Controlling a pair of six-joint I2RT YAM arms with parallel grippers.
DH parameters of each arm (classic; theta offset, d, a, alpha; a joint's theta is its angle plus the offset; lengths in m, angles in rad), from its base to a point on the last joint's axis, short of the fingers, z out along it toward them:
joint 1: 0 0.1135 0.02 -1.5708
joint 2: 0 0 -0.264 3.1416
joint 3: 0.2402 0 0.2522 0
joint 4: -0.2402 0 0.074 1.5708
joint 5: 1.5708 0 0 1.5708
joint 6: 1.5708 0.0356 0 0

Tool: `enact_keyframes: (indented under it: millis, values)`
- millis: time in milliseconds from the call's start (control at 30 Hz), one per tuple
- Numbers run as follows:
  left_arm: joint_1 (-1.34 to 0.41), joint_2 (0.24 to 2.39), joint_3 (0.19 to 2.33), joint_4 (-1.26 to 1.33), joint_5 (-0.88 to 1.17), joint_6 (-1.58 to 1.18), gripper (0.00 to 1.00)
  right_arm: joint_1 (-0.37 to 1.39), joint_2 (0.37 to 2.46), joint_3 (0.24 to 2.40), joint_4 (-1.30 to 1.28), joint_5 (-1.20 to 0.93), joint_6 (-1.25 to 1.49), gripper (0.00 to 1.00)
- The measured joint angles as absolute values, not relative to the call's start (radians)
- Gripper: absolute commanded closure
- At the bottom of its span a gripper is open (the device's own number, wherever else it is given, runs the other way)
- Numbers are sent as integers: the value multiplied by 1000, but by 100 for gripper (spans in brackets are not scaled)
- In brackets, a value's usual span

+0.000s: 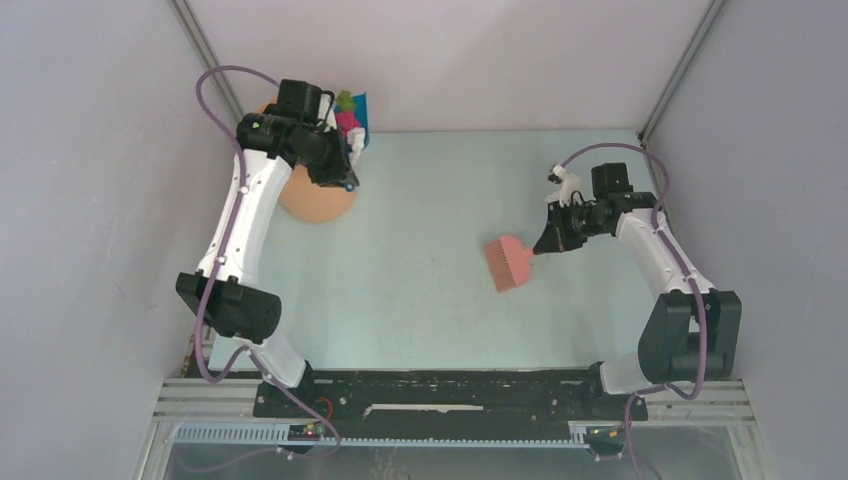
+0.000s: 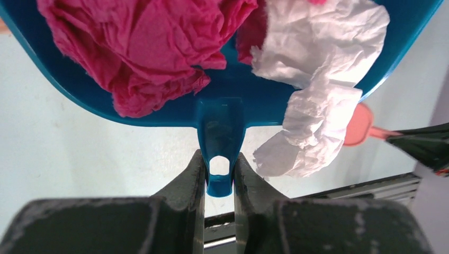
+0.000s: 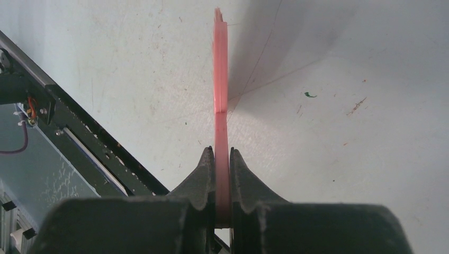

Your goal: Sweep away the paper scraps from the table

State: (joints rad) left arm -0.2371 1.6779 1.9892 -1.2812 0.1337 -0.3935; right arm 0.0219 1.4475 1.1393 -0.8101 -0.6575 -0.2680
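My left gripper [image 2: 219,177] is shut on the handle of the blue dustpan [image 2: 222,108] and holds it raised at the table's back left corner [image 1: 360,105]. The paper scraps lie in the pan: a magenta one [image 2: 132,47] and a white one [image 2: 312,79] that hangs over the rim. From above, magenta [image 1: 347,122] and green [image 1: 345,100] bits show. My right gripper [image 3: 222,159] is shut on the pink brush [image 3: 221,79], which is seen edge-on. From above, the brush [image 1: 508,262] lies over the right middle of the mint-green table [image 1: 420,310], with my right gripper [image 1: 548,240] at its handle.
An orange round dish [image 1: 318,200] sits on the table under my left arm, just below the dustpan. Grey walls close in the back and sides. A black rail [image 1: 450,395] runs along the near edge and also shows in the right wrist view [image 3: 79,127].
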Motion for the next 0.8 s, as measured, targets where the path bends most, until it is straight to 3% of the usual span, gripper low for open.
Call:
enact_keyframes:
  millis: [300,433,800]
  values:
    - [-125,1699,2006,-1112,350,-518,100,-14,1443,1139,-811,-675,-268,100]
    - [-51,1672,1874,-894,516,-682,100,-24,1442,1139,-811,-680,-268,100]
    - [73,1647,1343,265,780,-1573,100,-27,1441,1139,-818,-690,-268,100]
